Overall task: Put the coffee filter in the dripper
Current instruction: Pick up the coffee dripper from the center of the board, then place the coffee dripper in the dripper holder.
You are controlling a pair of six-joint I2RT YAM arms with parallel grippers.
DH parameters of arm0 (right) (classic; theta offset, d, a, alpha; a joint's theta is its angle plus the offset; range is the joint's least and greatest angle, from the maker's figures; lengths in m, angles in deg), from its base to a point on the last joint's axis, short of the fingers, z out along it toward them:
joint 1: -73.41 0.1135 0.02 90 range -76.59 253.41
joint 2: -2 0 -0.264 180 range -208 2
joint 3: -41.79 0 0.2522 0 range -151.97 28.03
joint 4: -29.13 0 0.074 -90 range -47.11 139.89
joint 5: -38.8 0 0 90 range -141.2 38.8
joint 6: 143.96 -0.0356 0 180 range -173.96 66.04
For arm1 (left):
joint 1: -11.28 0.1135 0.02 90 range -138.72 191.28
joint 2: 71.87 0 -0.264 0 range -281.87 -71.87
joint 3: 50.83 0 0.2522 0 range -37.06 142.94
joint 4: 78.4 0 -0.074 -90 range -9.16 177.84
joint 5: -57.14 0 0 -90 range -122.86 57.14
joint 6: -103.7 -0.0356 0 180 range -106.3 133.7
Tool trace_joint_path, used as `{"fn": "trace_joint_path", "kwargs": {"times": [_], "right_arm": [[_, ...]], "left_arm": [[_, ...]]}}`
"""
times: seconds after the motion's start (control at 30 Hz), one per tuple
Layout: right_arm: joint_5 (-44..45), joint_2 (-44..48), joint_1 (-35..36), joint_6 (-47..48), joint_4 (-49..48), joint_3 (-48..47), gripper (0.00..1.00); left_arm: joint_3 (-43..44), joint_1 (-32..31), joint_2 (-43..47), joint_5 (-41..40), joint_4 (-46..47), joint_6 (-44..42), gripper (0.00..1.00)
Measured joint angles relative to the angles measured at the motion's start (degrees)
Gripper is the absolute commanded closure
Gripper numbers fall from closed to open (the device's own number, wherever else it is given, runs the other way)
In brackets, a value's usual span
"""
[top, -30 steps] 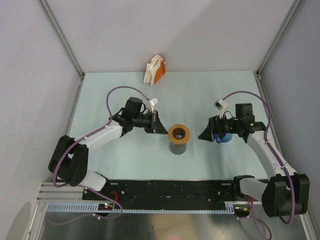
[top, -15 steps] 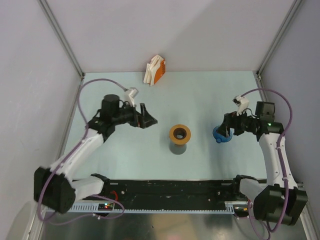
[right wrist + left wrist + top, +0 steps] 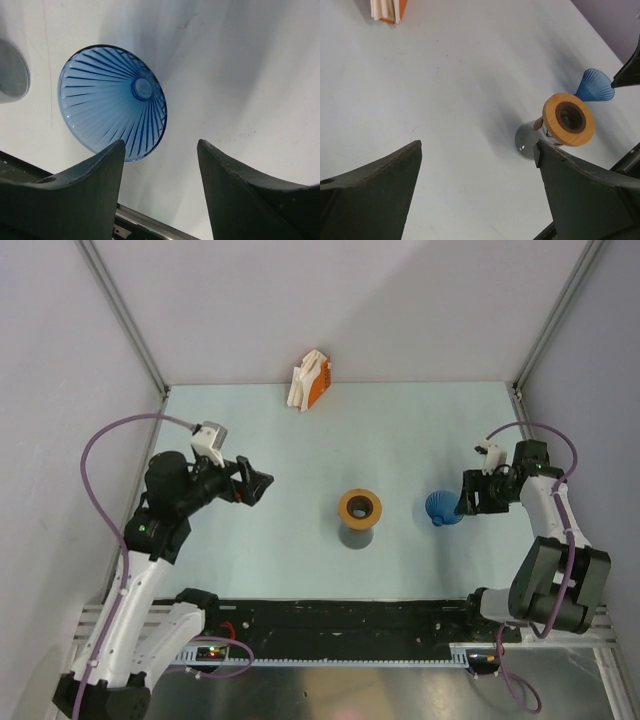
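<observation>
Once over the dripper [image 3: 443, 508], right pincer [image 3: 466, 492] now beside.

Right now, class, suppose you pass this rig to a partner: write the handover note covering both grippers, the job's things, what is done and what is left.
Left gripper: open, empty, over the left of the table.
Right gripper: open, empty, beside the dripper, not gripping it.
Dripper: on the table, right of the grey cup that carries the orange ring.
Filters: probably the white sheets in the orange holder at the back.
Done: nothing; no filter is out.
Left: pick one filter, seat it in the dripper.
</observation>
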Motion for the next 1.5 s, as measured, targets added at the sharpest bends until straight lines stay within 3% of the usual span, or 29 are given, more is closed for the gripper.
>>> {"fn": "trace_joint_path", "kwargs": {"times": [0.33, 0.47, 0.53, 0.8, 1.0, 1.1, 1.3, 1.5], "right_arm": [[0.31, -7.13, -0.22, -1.44, -1.84, 0.00, 0.64], [0.09, -10.36, -0.22, -1.92, -2.25, 0.02, 0.92], [-1.62, -10.58, -0.22, -2.08, -1.84, -0.02, 0.98], [-4.39, -0.46, 4.02, 1.25, 3.30, -2.19, 1.00], [-3.06, 14.62, 23.02, 4.70, 8.57, -13.53, 1.00], [-1.49, 17.73, 30.95, 4.68, 10.95, -19.30, 1.00], [1.86, 12.17, 41.79, 1.25, 17.18, -30.80, 1.00], [2.21, -1.20, 43.67, -4.07, 23.21, -40.50, 1.00]], "left_arm": [[-0.04, 0.00, 7.30, -3.04, -5.27, -2.86, 0.00], [-0.04, 0.00, 7.43, -3.74, -6.64, -2.86, 0.00], [-0.04, 0.00, 7.19, -3.96, -7.30, -2.86, 0.00], [-0.02, 0.00, 5.33, -4.02, -9.22, -4.35, 0.00], [0.02, 0.00, 3.21, -2.69, -10.36, -6.05, 0.00], [0.04, 0.00, 2.67, -1.57, -10.45, -6.47, 0.00], [0.07, 0.00, 2.71, 0.26, -10.45, -6.75, 0.00], [0.07, 0.00, 3.72, 1.75, -10.45, -5.70, 0.00]]}}
